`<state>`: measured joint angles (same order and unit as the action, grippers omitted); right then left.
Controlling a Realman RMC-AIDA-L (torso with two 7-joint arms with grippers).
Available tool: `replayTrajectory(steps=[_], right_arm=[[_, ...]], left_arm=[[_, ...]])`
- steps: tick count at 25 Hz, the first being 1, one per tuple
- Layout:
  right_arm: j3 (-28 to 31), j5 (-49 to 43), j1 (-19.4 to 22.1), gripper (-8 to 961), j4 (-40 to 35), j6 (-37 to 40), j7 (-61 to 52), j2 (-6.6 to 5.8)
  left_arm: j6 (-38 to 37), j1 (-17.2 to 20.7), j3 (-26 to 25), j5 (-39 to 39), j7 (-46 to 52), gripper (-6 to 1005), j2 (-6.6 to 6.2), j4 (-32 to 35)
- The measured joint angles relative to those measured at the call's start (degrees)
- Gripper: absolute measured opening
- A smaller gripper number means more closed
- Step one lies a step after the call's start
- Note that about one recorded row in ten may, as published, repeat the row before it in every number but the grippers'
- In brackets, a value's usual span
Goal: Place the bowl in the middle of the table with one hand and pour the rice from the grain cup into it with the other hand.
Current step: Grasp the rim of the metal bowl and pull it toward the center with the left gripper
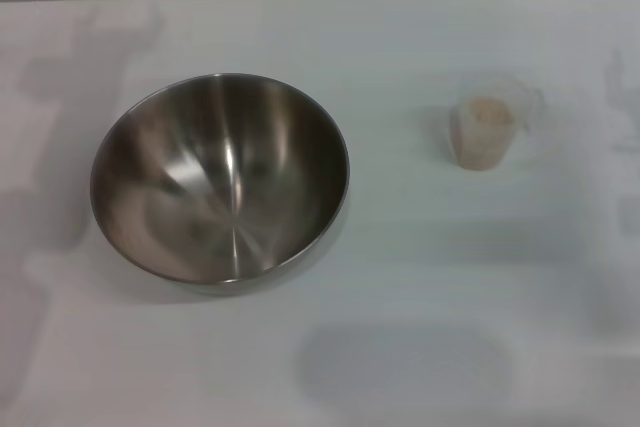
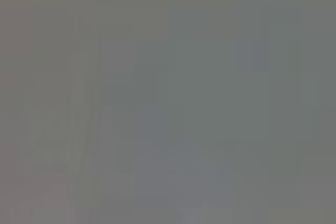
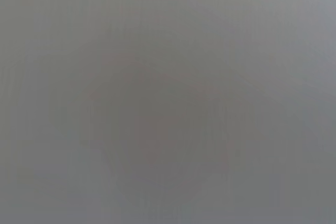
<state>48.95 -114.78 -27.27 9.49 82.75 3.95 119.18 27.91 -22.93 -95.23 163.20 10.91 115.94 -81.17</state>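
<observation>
Silver-grey bowl (image 1: 220, 179), pale beige rice (image 1: 487, 113), white table (image 1: 400, 247).

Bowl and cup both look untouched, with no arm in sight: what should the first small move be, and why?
Probably bring the left arm down to the bowl rim. The bowl sits left of the table's middle and holds nothing, while the rice is in the upright grain cup off to the right. Neither pincer shows in any view, so nothing is grasped yet, and the bowl must be centred before pouring.
</observation>
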Motion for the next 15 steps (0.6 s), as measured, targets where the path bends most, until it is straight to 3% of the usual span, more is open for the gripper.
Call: replayTrajectory(steps=[1, 2, 4, 10, 15], right_arm=[[0.0, 0.0, -0.07, 506, 0.0, 0.01, 0.0, 0.0], [0.0, 0.0, -0.14, 506, 0.01, 0.01, 0.0, 0.0], [0.0, 0.0, -0.31, 506, 0.02, 0.02, 0.0, 0.0], [0.0, -0.01, -0.91, 506, -0.01, 0.02, 0.17, -0.04], [0.0, -0.01, -1.24, 506, -0.21, 0.01, 0.21, -0.12]], left_arm=[[4.65, -0.42, -1.18, -0.47, -1.91, 863, 0.45, -2.24], [4.65, -0.42, -1.18, -0.47, -1.91, 863, 0.45, -2.24], [17.75, -1.0, -4.64, -3.4, -8.63, 863, 1.96, -8.24], [39.19, -1.66, -9.48, -10.6, -15.83, 863, 1.89, -17.65], [54.07, -3.61, -11.99, -10.56, -17.54, 863, 1.79, -22.08]])
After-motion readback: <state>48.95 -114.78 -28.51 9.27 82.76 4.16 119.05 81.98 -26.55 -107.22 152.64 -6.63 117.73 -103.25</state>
